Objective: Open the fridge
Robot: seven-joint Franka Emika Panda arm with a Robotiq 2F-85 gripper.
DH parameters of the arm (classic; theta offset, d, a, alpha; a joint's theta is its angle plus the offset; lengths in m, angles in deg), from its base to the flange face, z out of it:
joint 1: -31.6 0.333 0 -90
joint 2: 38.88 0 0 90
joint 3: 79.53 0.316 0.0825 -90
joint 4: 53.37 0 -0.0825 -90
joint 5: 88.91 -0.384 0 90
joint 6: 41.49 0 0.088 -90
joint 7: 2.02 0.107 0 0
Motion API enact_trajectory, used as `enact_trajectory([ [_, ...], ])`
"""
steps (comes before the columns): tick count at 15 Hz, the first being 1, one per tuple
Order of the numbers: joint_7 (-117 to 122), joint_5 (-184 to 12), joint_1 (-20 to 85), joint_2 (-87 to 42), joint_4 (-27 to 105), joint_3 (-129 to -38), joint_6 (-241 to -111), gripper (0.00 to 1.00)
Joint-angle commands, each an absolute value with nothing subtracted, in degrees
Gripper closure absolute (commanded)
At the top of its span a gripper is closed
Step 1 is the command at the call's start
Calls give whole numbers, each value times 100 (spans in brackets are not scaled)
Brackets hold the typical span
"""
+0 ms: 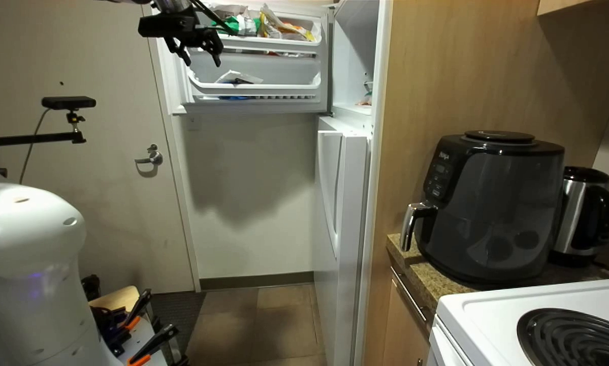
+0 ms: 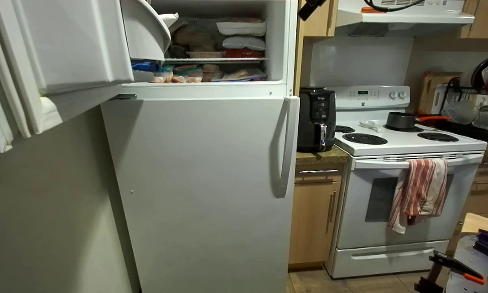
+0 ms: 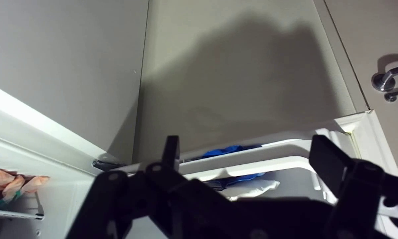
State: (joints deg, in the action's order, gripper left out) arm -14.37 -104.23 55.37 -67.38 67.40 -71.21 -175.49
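At gripper: spread wide, holding nothing | At fridge: standing right of gripper in an exterior view, upright, vertical along its long axis, facing left | At upper door: swung open, reaching left, beyond gripper | At lower door: shut

In an exterior view I see the top-freezer refrigerator with its upper door swung open, packages stacked on the freezer shelf and bagged food beneath it, while the lower door stands shut. Next to the refrigerator I find an air fryer, then a coil-burner range bearing an orange-handled saucepan, with a red-striped towel hanging over its oven handle.
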Motion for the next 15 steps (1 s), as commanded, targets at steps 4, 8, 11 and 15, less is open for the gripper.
enact_trajectory([
  [4,-1853,-10598,5670,-6342,6210,-7080,-17479,0],
  [8,-1749,-10554,5680,-6157,5933,-6929,-17403,0],
  [11,-1581,-10472,5571,-6266,6073,-6840,-17496,0],
  [15,-1580,-10470,5560,-6267,6073,-6838,-17497,0],
])
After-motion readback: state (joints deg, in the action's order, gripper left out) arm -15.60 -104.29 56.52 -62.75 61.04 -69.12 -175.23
